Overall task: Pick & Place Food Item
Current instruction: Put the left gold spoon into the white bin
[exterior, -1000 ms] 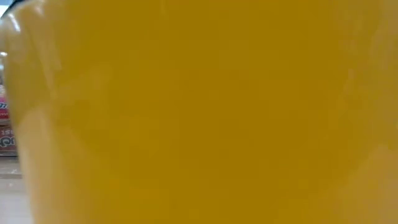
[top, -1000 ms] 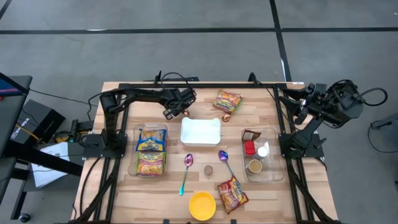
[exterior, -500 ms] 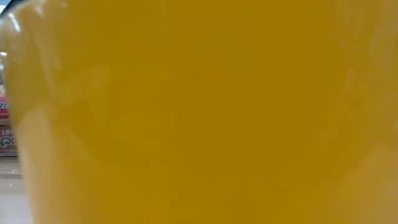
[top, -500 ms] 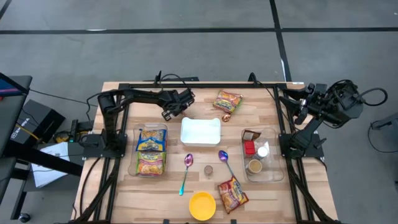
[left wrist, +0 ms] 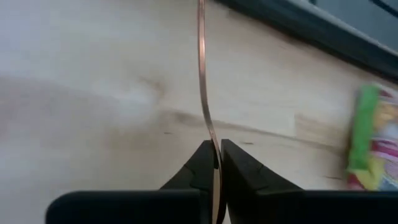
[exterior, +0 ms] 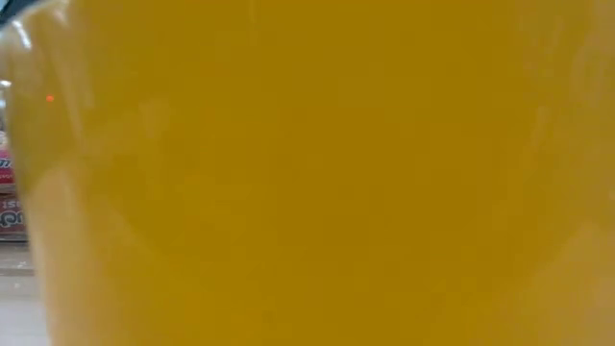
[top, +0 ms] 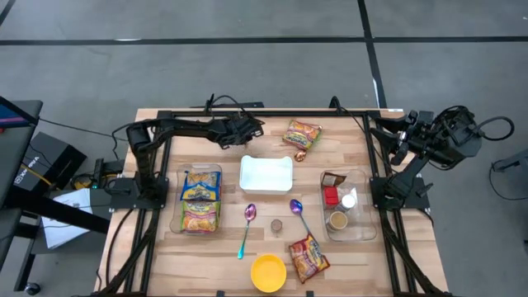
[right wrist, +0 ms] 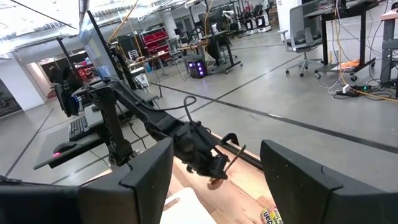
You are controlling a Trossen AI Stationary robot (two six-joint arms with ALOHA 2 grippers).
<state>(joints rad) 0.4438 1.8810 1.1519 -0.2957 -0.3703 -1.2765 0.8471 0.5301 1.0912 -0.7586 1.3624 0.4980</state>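
1. At the left of the desk [top: 157, 239], a clear tray [top: 200, 199] holds two noodle packets. It sits right beside the left arm's base.
2. The left gripper [top: 245, 125] is stretched over the far side of the desk, just beyond the white box [top: 266, 173]. Its fingers [left wrist: 239, 168] are pinched narrow on a thin copper-coloured strip, which I take to be the handle of a spoon [left wrist: 203, 81].
3. The likely food item is the loose noodle packet [top: 303, 132], lying flat near the far edge, to the right of that gripper and untouched. The step in hand looks like carrying the spoon, not the food. The next move calls for setting the spoon down before the fingers can open for the packet.
4. Only the left wrist view shows the narrow clamp, with the packet at its edge. Only the right wrist view shows the spoon's round end hanging under the left arm.
5. The yellow bowl [top: 268, 272] at the near edge fills the low view, which therefore shows almost nothing else.
6. The right gripper [top: 402, 142] waits beyond the desk's right far corner, fingers [right wrist: 146, 180] spread wide and empty.
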